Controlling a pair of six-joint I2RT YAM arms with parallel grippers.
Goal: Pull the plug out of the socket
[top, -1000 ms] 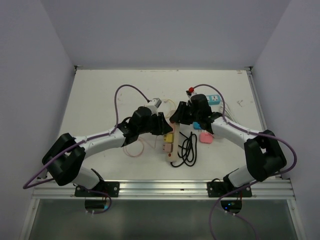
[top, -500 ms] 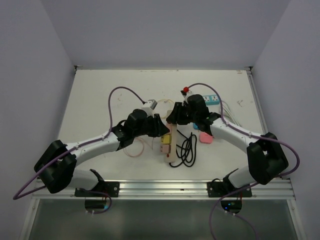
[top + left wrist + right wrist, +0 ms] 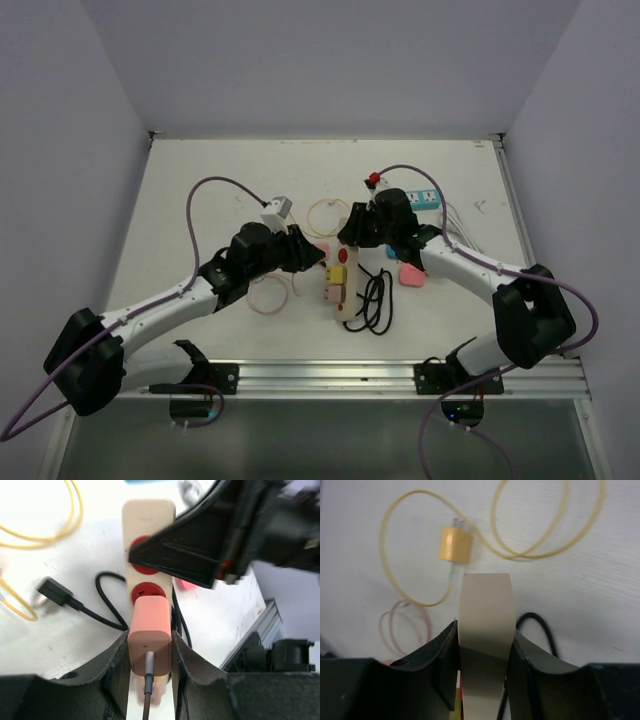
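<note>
Left gripper tight around pink plug, right gripper tight around beige power strip.

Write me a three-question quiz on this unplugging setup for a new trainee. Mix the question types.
1. Multiple choice: what does the left gripper grip?
A) yellow cable loop
B) pink plug
C) black cord
2. True or false: the right gripper hangs open, clear of the power strip.
3. Fill in: in the left wrist view, the sockets showing on the strip are ____ in colour.

Key:
1. B.
2. False; it is shut on the strip's end.
3. Red.
</note>
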